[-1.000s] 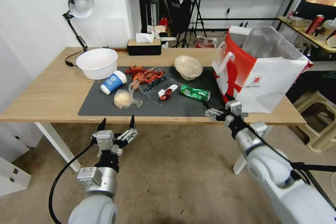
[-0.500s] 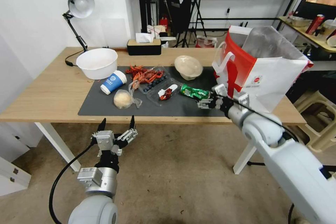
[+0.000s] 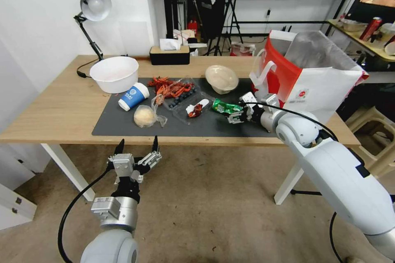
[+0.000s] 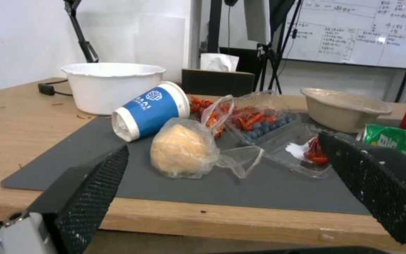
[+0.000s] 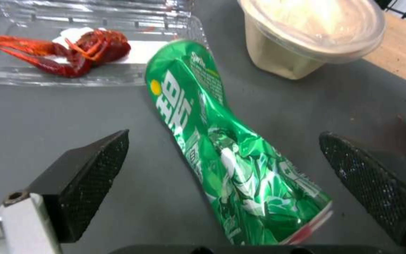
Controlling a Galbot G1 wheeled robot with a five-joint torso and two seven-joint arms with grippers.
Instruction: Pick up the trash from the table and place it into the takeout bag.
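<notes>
The crushed green can [image 3: 223, 107] lies on the dark mat [image 3: 123, 125] of the table [image 3: 61, 107]. My right gripper [image 3: 237, 114] is open at the can's right end; in the right wrist view the can [image 5: 212, 141] lies between the two black fingers [image 5: 90, 169], untouched. The takeout bag [image 3: 304, 86] stands open just right of that gripper. The beige bowl [image 3: 222, 78], paper cup [image 3: 133, 95], bagged bun [image 3: 145, 116], crayfish shells [image 3: 170, 87] and clear trays [image 3: 197, 109] lie on the mat. My left gripper [image 3: 138, 146] hangs open in front of the table's front edge.
A large white bowl [image 3: 114, 73], a desk lamp [image 3: 92, 6] and a tissue box [image 3: 169, 54] stand along the table's back left. Stands, a whiteboard and a side shelf fill the room behind. A beige stool [image 3: 370, 131] sits right of the table.
My right arm has swung left and forward from the table's front edge beside the bag to the green can, with its fingers now on either side of the can's end. The left arm has held still.
</notes>
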